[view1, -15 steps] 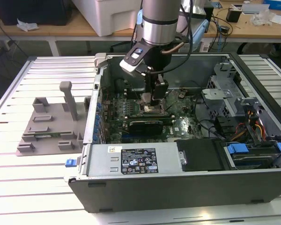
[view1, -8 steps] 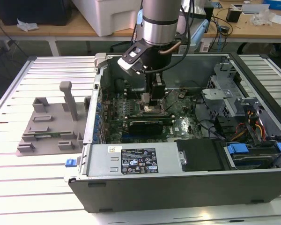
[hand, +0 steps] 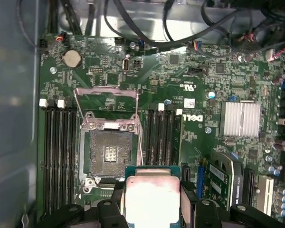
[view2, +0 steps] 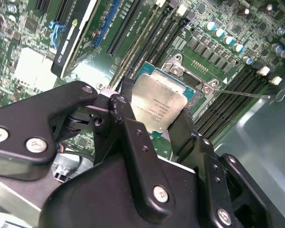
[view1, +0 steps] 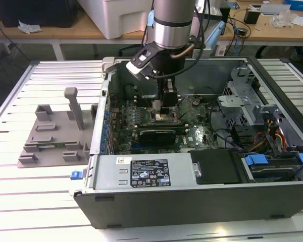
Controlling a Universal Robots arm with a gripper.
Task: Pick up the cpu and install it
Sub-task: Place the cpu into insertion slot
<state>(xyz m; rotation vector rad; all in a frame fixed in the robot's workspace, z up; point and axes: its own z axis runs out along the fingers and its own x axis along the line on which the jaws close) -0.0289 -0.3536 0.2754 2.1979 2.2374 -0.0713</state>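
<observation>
On the exterior view's left, you have the grey tray sitting on the slatted table, with upright posts and shallow pockets. What lies in those pockets is too small to tell. Just beside it, toward the middle, stands the open computer case. It holds the green motherboard on its floor, a dark graphics card nearer the camera, and a labelled power supply box against the front wall. Your arm reaches straight down into the case, which puts the gripper low over the board.

In both wrist views the fingers are clenched on opposite edges of the cpu, with its silvery lid facing up and level. Gripping by the edges probably keeps the underside clear for the contacts. In the first wrist view the socket is bare, and its hinged metal frame is swung up out of the way, so the seat is open to receive the chip. Memory slots flank it. The cpu hangs near the socket's edge, apparently not yet seated, though you cannot tell how high it is above the board.

Further toward the exterior view's right, the case holds a grey drive cage and a bay with a blue tab.
</observation>
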